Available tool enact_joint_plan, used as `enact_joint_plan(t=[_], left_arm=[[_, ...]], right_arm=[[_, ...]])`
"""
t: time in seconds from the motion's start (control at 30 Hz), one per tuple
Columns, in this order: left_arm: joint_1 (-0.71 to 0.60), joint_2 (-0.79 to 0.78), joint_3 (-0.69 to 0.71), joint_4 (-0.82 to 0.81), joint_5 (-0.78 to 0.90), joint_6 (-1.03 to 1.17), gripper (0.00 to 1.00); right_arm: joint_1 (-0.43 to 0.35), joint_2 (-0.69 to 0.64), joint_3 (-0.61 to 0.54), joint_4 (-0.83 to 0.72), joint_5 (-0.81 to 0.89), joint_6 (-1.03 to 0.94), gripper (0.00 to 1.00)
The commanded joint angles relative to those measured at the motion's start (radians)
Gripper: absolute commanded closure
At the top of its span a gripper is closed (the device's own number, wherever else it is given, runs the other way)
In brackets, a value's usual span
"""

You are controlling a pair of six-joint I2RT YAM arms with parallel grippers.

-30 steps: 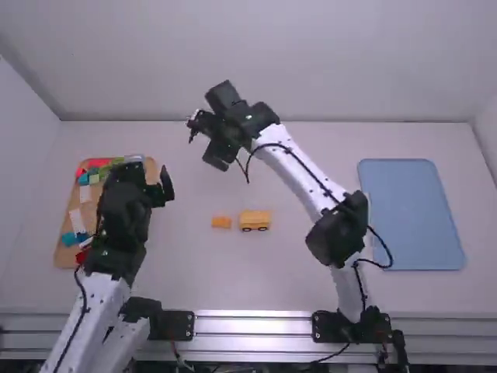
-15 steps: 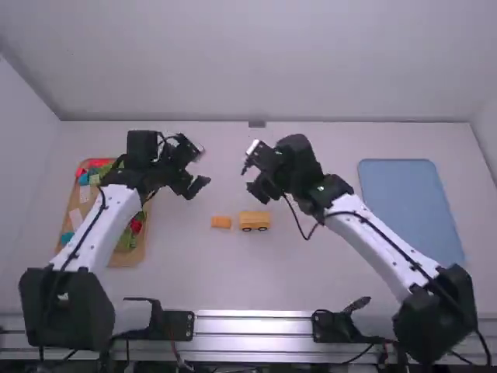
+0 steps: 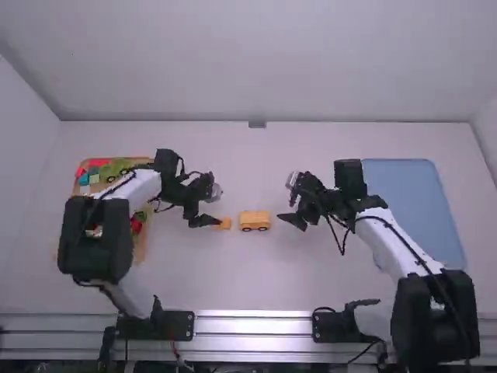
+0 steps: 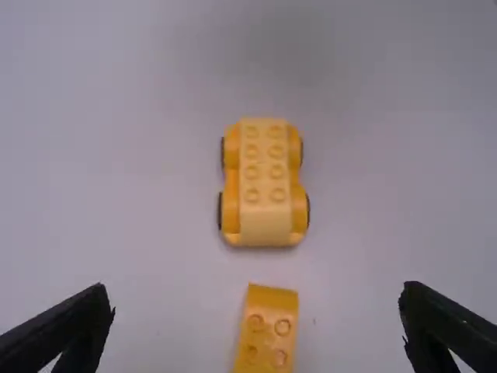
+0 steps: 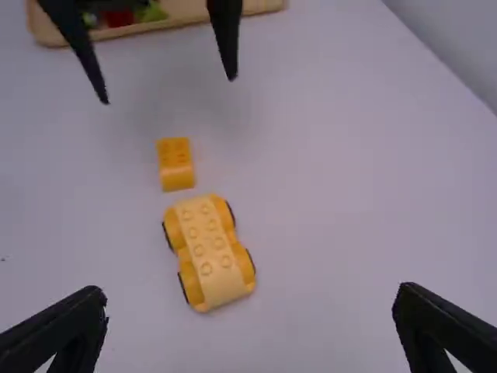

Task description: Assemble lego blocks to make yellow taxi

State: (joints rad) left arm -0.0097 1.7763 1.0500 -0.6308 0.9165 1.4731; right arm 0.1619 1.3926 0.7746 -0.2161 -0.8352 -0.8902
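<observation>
Yellow car, orange block near its end; left gripper near block, right gripper near car; both jaws spread, empty.

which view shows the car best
The left wrist view: the car lies whole there, seen from above, studs clear. The right wrist view shows it whole too, but slanted; the high view shows it small, with two wheels.
</observation>
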Motion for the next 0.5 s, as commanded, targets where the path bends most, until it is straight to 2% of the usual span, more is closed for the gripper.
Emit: enact_joint_plan(t=[0.0,0.07,0.23,0.27,0.33,0.47], left_arm=[[0.005,0.047,-0.008,-0.004,0.065,0.187,0.11],[0.002,0.084,-0.027,0.01,0.067,0.226,0.2],[0.002,0.122,-0.079,0.092,0.073,0.219,0.25],[0.004,0.138,-0.104,0.141,0.077,0.214,0.29],[0.006,0.15,-0.124,0.186,0.081,0.186,0.29],[0.015,0.173,-0.208,0.415,0.079,-0.002,0.31]], right_arm=[[-0.035,0.053,-0.021,0.0,-0.208,-0.152,0.01],[-0.058,0.096,-0.023,0.0,-0.278,-0.198,0.01],[-0.08,0.154,-0.023,0.008,-0.354,-0.244,0.01],[-0.085,0.167,-0.023,0.019,-0.371,-0.237,0.01],[-0.085,0.174,-0.023,0.031,-0.379,-0.226,0.01],[-0.076,0.177,-0.022,0.069,-0.38,-0.179,0.01]])
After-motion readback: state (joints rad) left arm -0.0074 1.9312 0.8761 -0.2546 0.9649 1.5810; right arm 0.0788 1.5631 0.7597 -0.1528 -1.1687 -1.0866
